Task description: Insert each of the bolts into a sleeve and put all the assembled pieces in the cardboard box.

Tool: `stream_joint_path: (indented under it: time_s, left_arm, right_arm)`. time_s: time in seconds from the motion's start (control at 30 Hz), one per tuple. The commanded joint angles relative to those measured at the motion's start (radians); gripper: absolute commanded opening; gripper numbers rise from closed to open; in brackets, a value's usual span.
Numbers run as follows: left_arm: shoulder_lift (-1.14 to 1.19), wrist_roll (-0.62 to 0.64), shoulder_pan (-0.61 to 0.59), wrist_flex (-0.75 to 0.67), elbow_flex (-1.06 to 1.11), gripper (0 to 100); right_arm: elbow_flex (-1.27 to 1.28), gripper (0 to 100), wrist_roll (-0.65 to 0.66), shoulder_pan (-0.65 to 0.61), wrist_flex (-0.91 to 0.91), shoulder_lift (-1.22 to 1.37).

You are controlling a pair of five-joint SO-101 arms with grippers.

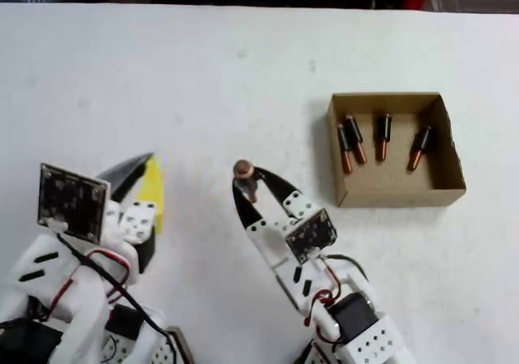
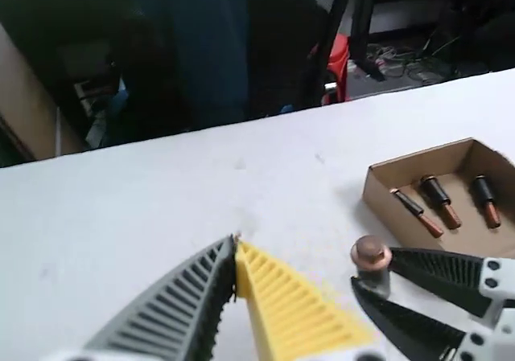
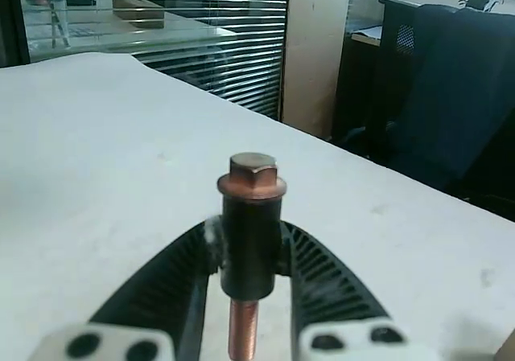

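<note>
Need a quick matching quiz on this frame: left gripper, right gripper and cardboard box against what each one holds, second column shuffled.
Column one:
1. left gripper
2. right gripper
3. cardboard box

Column two:
A. holds four assembled pieces
B. fingers shut, nothing between them
C. fingers shut on a sleeved bolt

Pairs: 1-B, 2-C, 3-A

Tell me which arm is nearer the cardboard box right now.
Right. The right arm stands next to the box, jaws shut on a sleeved bolt. The left arm is farther off, on the right arm's far side from the box.
</note>
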Motion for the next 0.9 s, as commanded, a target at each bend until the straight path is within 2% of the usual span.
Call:
stream_joint_path:
  time_s: [0.0,0.2,0.5,0.63,0.87]
  left_arm:
    - [0.001,-0.008,-0.091,0.058,-0.046,2]
    - [-0.051,-0.008,-0.177,0.133,-0.063,2]
    - [-0.325,-0.009,-0.186,0.129,0.028,2]
    - [-0.429,-0.074,-0.193,0.129,0.091,2]
    - [-0.461,-0.094,-0.315,0.135,0.178,2]
  right_arm:
    - [0.009,1.7,0.008,0.016,-0.001,-0.013]
    - [0.009,1.7,0.002,0.114,-0.01,-0.015]
    - [0.005,1.7,0.006,0.147,-0.01,-0.016]
    - [-0.018,1.7,0.005,0.191,-0.008,-0.016]
    - [-0.02,1.7,0.006,0.265,-0.002,-0.016]
